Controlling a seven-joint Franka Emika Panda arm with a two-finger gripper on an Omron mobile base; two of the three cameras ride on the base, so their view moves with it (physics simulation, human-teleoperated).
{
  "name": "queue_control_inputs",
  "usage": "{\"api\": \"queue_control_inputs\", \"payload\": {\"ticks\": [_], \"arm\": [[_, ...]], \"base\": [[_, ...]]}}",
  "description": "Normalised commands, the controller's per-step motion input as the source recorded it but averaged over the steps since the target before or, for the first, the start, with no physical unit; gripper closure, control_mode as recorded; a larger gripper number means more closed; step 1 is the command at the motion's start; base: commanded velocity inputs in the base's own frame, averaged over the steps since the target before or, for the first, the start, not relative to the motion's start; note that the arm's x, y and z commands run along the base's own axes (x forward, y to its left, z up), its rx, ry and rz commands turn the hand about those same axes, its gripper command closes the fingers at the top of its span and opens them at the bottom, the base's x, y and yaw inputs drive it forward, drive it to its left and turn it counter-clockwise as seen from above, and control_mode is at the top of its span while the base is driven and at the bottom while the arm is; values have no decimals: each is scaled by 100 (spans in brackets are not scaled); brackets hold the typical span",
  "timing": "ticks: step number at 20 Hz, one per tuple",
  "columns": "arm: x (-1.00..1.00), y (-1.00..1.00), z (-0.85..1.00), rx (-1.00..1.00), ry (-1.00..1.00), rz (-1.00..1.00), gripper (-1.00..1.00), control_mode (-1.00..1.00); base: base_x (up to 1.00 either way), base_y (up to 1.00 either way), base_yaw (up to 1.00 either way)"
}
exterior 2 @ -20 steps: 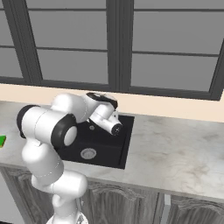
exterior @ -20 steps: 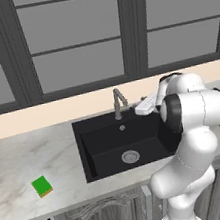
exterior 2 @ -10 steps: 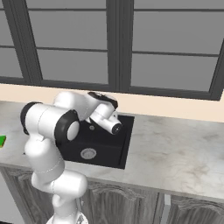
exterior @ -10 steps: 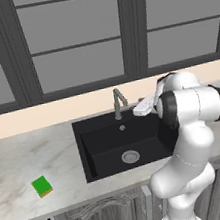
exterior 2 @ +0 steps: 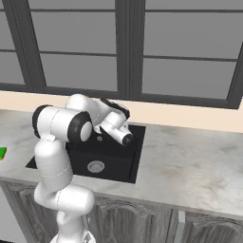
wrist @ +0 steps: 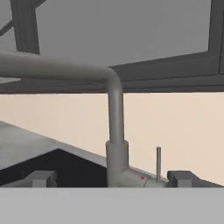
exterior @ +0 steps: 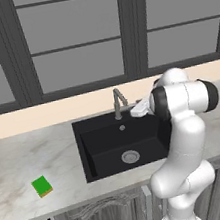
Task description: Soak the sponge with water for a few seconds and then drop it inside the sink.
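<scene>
Just pincer point(wrist: 109, 178) astride faucet point(wrist: 115, 131)

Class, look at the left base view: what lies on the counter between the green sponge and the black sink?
Nothing does. In the left base view, the stretch of marble counter between the sponge and the sink is bare.

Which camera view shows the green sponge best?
The left base view: the whole sponge lies on the counter, left of the sink, with its yellow edge visible. The right base view catches a green sliver at its left border. The hand view faces the faucet.
</scene>
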Motion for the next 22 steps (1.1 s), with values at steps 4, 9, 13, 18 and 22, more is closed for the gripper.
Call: {"api": "queue_control_inputs", "payload": {"ticks": [4,9,13,18,22], "arm": [[31,0,-21,0,-2,0,-100,-100],[32,0,-9,0,-3,0,-100,-100],[24,0,-2,0,-2,0,-100,-100],[27,0,-7,0,-3,0,-100,-100],[28,0,-12,0,-1,0,-100,-100]], "base": [[0,0,0],[0,0,0],[0,0,0],[0,0,0],[0,0,0]]}}
